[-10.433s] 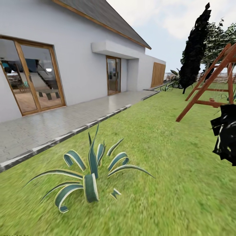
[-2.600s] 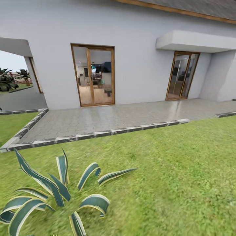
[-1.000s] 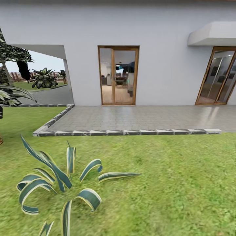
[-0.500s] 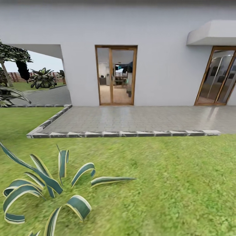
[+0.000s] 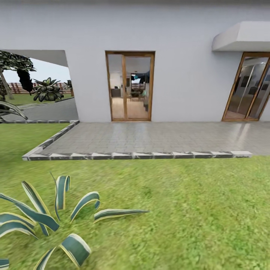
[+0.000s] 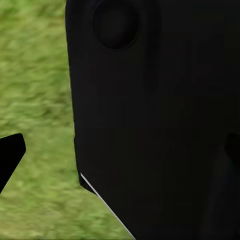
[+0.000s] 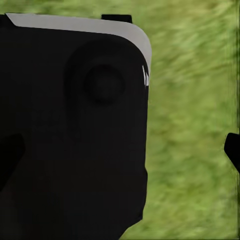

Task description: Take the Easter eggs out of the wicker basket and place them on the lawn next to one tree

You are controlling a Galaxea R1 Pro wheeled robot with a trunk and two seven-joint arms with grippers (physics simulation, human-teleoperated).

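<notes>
**Handling (judgement, from the task alone)**
- Treat eggs as light, smooth, rounded and possibly fragile.
- Expect slipping under a hard pinch and rolling once set on grass.
- Grip across the widest part, pads on opposite sides, with moderate force.
- Lift straight up, clear of the basket rim.
- Treat the basket as light and easily tipped. Avoid dragging on its weave.
- Set each egg down gently, low over the grass, close beside one trunk.

**Location**
- Eggs and basket: position cannot be told from these views.
- Lawn [image 5: 195, 210]: across the whole foreground of the head view, up to the patio kerb [image 5: 135, 155].
- Tree [image 5: 14, 62]: far off at the left edge of the head view, seen through an opening in the house wall [image 5: 187, 33]. Fence [image 5: 18, 87] just behind it.
- Agave [image 5: 48, 221]: on the lawn, near, lower left of the head view.

**Appearance**
- Lawn: short grass, mottled light and dark green, flat.
- Tree: dark leafy crown over a thin pale trunk, too distant for detail.
- Eggs, basket: appearance cannot be stated here.

**Grippers**
- Left gripper [image 6: 120, 152]: fingertips at opposite edges of the left wrist view, spread wide, holding nothing. Black robot body and grass beyond.
- Right gripper [image 7: 120, 150]: likewise spread wide and holding nothing, over grass and the same black bodywork.

**Step in hand (judgement)**
- In transit, facing the glazed door [image 5: 129, 86]. Search for the basket before any grasp.
</notes>
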